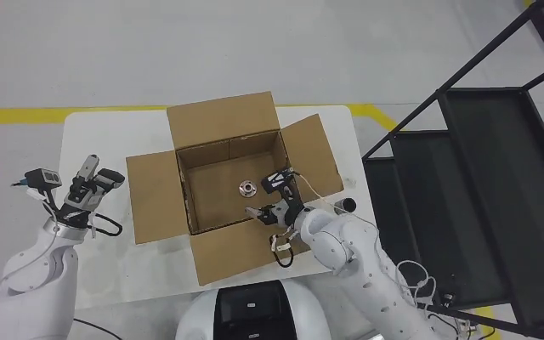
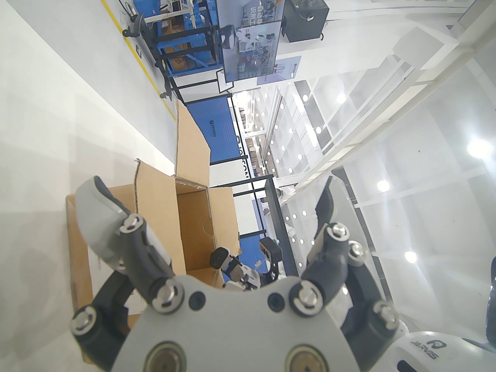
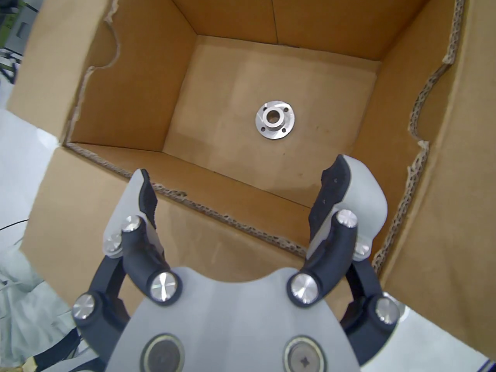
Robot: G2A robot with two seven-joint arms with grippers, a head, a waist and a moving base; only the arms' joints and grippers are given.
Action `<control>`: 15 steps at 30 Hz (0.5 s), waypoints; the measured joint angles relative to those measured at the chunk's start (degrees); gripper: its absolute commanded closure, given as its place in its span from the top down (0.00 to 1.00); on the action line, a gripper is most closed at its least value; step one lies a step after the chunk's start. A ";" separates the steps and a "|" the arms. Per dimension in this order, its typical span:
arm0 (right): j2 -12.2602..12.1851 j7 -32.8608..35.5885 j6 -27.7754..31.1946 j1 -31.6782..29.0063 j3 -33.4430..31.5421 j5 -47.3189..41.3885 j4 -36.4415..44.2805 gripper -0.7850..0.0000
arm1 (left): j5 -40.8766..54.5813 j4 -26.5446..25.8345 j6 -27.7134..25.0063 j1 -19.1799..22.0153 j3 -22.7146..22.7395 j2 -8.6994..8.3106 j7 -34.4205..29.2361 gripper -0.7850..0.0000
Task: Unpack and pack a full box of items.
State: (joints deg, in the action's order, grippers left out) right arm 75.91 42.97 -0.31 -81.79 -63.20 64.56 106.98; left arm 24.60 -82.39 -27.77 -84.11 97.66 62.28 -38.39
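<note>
A white table stands on the grey floor. A yellow line runs on the floor along the table's far edge. A black metal shelf rack stands just right of the table.

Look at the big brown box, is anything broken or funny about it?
Yes. The brown cardboard box has torn, ragged edges where its flaps fold, with the wavy inner layers showing along the rim. Otherwise nothing is spilled; one small round silver metal flange lies flat on the box floor.
</note>
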 measured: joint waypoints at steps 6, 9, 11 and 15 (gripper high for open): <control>1.25 2.58 -4.52 6.82 4.47 0.39 -4.92 1.00 | 0.00 0.00 0.00 0.00 0.00 0.00 0.00 1.00; 1.98 5.63 -6.38 10.67 6.79 0.72 -8.25 1.00 | 0.00 0.00 0.00 0.00 0.00 0.00 0.00 1.00; 2.51 6.19 -6.48 12.93 8.27 -0.30 -10.71 1.00 | 0.00 0.00 0.00 0.00 0.00 0.00 0.00 1.00; 2.88 5.87 -5.96 14.65 9.07 -1.59 -12.80 1.00 | 0.00 0.00 0.00 0.00 0.00 0.00 0.00 1.00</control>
State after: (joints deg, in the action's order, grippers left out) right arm 78.79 48.84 -6.27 -67.14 -54.13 62.97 94.17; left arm 24.60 -82.39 -27.77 -84.11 97.66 62.28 -38.39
